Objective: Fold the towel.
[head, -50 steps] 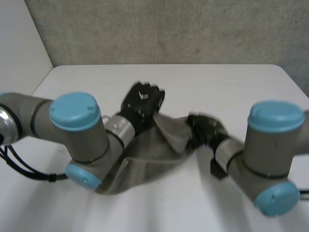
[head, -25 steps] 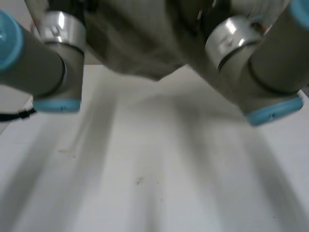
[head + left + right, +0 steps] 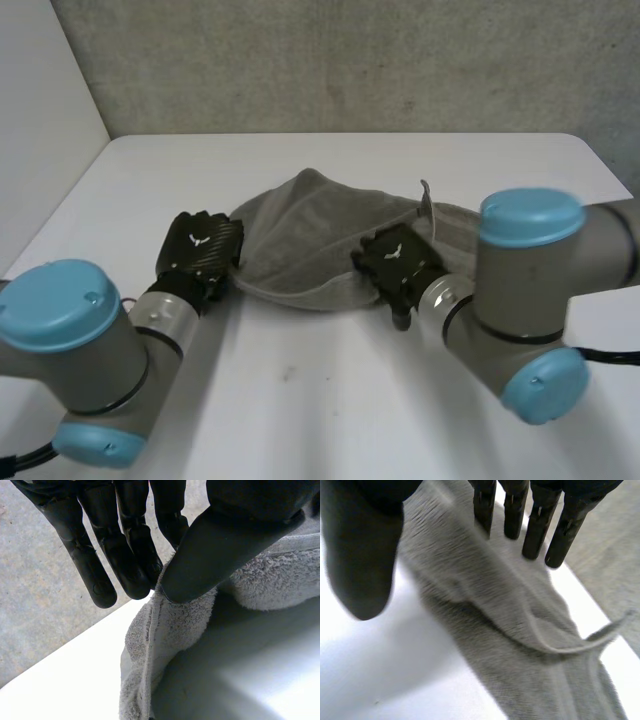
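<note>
left hand [image 3: 200,250] pinches towel [image 3: 320,225] edge, thumb against fingers | right hand [image 3: 392,262] spread, gripping nothing | risk: one-sided lift drags bunched towel across bench [image 3: 300,400], skewing fold

Soft even light; the towel [image 3: 170,630] shades the bright white table [image 3: 75,690] beneath it.

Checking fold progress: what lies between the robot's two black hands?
The rumpled grey terry towel spans the gap from left hand to right hand, in the head view.
</note>
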Robot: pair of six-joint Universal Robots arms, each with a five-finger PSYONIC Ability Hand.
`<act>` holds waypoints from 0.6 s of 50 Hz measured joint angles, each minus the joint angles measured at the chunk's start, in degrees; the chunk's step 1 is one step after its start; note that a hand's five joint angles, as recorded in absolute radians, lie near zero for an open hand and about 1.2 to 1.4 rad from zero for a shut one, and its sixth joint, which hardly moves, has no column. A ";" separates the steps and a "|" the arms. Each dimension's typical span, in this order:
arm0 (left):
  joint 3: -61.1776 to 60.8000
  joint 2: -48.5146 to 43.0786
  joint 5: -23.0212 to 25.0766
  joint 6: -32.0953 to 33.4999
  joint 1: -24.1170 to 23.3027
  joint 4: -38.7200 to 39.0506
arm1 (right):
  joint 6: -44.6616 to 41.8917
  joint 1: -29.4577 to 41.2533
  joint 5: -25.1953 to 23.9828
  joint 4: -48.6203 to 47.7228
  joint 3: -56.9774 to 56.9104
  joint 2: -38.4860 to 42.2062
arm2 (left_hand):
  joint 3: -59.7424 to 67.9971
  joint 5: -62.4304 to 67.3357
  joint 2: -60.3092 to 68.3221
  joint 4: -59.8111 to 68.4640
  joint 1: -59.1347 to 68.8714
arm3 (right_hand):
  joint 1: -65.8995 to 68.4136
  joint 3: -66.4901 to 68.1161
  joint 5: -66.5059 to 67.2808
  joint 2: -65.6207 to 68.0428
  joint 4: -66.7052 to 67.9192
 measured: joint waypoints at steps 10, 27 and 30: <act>-8.16 8.53 0.06 -0.02 0.40 0.01 | 8.80 -6.96 -1.32 0.07 -1.36 -8.99 | 0.00 0.02 0.00 0.00 0.00 | -4.48 -3.71 -2.31 -3.61 -2.84; -16.07 21.15 0.06 0.80 1.14 0.22 | -1.01 -9.18 -14.99 17.82 -27.20 7.81 | 0.00 0.02 0.00 0.00 0.00 | -4.38 -3.70 -2.18 -3.53 -2.84; -16.68 22.34 0.07 1.74 1.37 0.21 | -5.75 -9.29 -15.37 20.35 -31.90 12.29 | 0.00 0.02 0.00 0.00 0.00 | -4.38 -3.70 -2.18 -3.54 -2.84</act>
